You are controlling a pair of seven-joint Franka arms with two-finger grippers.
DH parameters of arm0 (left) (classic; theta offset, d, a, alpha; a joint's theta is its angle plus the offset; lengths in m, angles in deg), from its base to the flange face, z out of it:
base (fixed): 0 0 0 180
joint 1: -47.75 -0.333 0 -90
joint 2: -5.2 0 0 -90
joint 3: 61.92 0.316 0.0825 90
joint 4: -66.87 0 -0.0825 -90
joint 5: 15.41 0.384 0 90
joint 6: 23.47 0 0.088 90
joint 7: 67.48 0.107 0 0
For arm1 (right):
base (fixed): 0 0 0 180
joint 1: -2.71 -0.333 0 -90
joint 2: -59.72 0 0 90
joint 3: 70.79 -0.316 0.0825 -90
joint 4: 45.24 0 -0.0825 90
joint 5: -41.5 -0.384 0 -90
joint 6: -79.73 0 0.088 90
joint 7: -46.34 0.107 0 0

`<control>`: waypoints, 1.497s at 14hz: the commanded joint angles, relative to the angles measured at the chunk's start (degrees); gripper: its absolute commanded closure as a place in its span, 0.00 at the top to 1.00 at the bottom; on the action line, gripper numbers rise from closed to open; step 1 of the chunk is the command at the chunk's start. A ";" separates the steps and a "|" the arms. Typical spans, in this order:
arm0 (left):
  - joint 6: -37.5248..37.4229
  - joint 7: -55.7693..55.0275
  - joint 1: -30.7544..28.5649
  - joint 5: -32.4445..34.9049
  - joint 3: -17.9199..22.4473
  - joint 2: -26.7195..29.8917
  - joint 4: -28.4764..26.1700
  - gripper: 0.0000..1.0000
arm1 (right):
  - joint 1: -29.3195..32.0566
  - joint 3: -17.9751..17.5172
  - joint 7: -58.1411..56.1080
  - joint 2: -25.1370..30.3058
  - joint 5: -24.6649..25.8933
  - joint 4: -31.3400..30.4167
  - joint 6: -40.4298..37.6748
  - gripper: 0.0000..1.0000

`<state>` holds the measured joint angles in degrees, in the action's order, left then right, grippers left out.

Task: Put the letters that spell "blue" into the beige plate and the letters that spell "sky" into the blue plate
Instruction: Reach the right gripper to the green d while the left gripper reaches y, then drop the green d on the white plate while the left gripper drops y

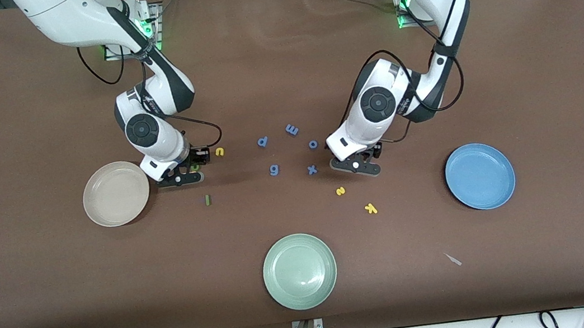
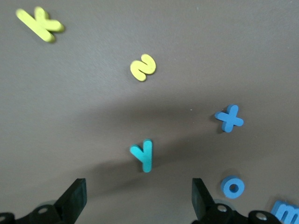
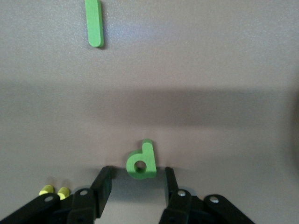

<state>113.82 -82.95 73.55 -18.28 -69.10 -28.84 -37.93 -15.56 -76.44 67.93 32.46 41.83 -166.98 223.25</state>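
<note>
Both grippers lowered to the table, each over one foam letter

The right gripper (image 3: 134,184), beside the beige plate (image 1: 115,193), is seen with fingers partly apart around the green b (image 3: 141,161), not yet clamped; the green l (image 3: 95,22) lies nearer the front camera. The left gripper (image 2: 138,196) is held wide apart over the teal y (image 2: 144,155); the yellow s (image 2: 143,67) and yellow k (image 2: 40,24) lie near it, toward the front camera

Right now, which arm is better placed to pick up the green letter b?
The right arm. Its claw is low over the green b, fingers on either side, beside the beige plate. The left claw is open over the teal y, nearer the blue plate.
</note>
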 commanded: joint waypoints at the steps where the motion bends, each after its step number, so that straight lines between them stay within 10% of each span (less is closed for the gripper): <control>1: 2.45 -1.31 1.01 -1.70 1.11 -1.90 0.65 0.91 | -0.01 0.11 -0.31 -0.34 -0.24 0.18 0.70 0.47; 8: 8.07 -3.77 1.62 -1.70 1.20 -6.20 1.88 0.75 | 0.43 0.11 -0.31 -1.04 -0.33 0.80 1.14 0.35; 12: 8.61 -2.98 1.54 -1.09 1.55 -6.30 1.88 0.07 | 0.51 0.11 0.21 -1.04 -0.59 0.89 1.23 0.27; 21: 0.47 2.43 -9.77 -0.73 1.29 4.76 -0.57 0.00 | 0.60 6.42 -8.98 3.44 -0.68 7.92 -15.11 0.20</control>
<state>119.65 -85.62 69.48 -18.33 -67.18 -30.04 -35.94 -15.23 -72.54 64.42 34.16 41.82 -158.98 210.72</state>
